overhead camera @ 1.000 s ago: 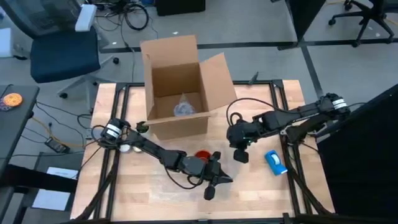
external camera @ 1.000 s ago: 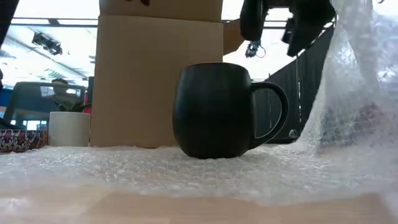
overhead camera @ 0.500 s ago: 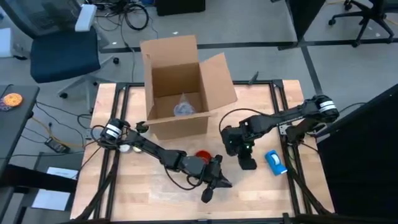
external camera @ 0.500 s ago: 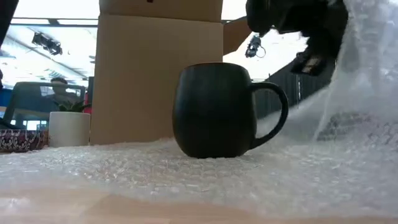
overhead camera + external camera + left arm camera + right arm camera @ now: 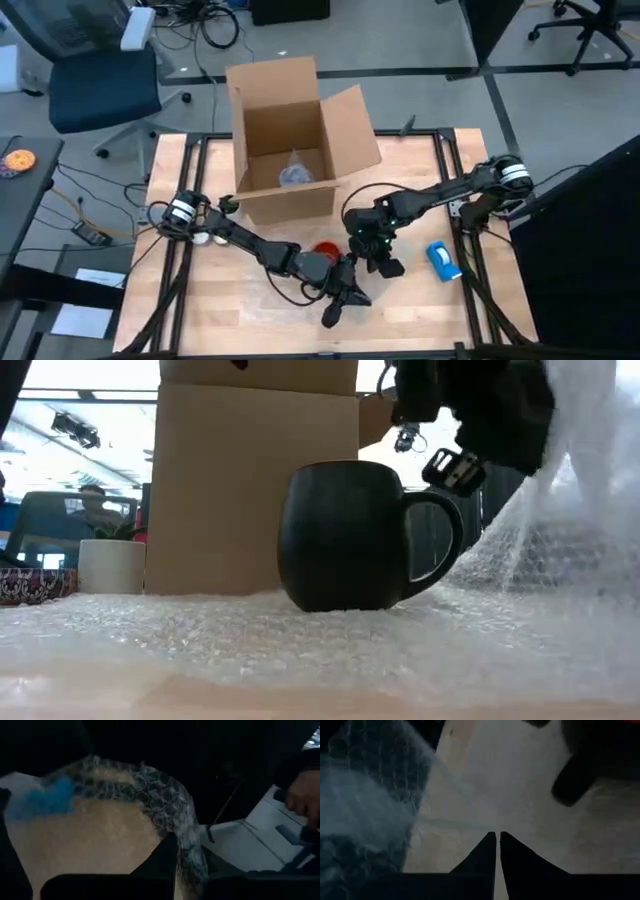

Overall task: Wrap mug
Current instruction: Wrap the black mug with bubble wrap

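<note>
- The left hand [image 5: 338,298] sits low over the front middle of the desk, just in front of the mug; its wrist view shows a fold of bubble wrap [image 5: 165,805] running down between its dark fingers, so it is closed on the wrap.
- The right hand [image 5: 378,255] hangs just right of the mug, near the left hand; in its own wrist view the two dark fingertips [image 5: 487,851] stand nearly touching with only a thin slit between them and nothing clamped, so it is closed and empty.
- The mug [image 5: 350,538] stands upright on the bubble wrap with its handle toward the right of the low view; from above only a bit of its orange-red rim [image 5: 326,248] shows between the two arms.
- In the low view the wrap lies as a flat sheet under the mug and rises in a raised flap [image 5: 560,550] at the right.
- The desk [image 5: 200,300] is pale wood on a dark frame.
- An open cardboard box [image 5: 290,140] stands at the back of the desk with something clear and crumpled inside.
- A blue object [image 5: 443,260] lies near the right edge of the desk.
- Beyond the desk lie a grey floor, a blue office chair [image 5: 100,75] and loose cables.
</note>
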You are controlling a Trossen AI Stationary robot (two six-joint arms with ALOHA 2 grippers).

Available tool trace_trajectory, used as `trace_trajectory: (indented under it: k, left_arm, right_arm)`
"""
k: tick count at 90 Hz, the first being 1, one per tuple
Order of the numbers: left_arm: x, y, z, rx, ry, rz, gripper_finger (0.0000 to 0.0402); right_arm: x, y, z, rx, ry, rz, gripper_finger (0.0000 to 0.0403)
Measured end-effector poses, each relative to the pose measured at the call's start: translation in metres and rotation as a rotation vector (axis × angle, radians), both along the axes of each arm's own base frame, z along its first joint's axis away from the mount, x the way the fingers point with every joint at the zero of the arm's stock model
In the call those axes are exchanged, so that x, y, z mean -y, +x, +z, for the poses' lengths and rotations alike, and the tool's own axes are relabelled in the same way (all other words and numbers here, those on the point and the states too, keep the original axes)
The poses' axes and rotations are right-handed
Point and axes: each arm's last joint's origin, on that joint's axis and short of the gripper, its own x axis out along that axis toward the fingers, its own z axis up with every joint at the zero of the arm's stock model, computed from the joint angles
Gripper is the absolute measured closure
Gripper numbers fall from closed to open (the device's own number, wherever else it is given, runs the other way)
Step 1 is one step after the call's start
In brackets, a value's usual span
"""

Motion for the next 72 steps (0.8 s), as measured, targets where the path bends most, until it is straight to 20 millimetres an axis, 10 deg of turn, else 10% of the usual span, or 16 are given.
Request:
trace_trajectory:
  k: [72]
  left_arm:
    - [-0.006, 0.000, -0.005, -0.067, 0.018, 0.012, 0.0402]
  right_arm:
    - [0.034, -0.029, 0.007, -0.173, -0.305, -0.052, 0.0403]
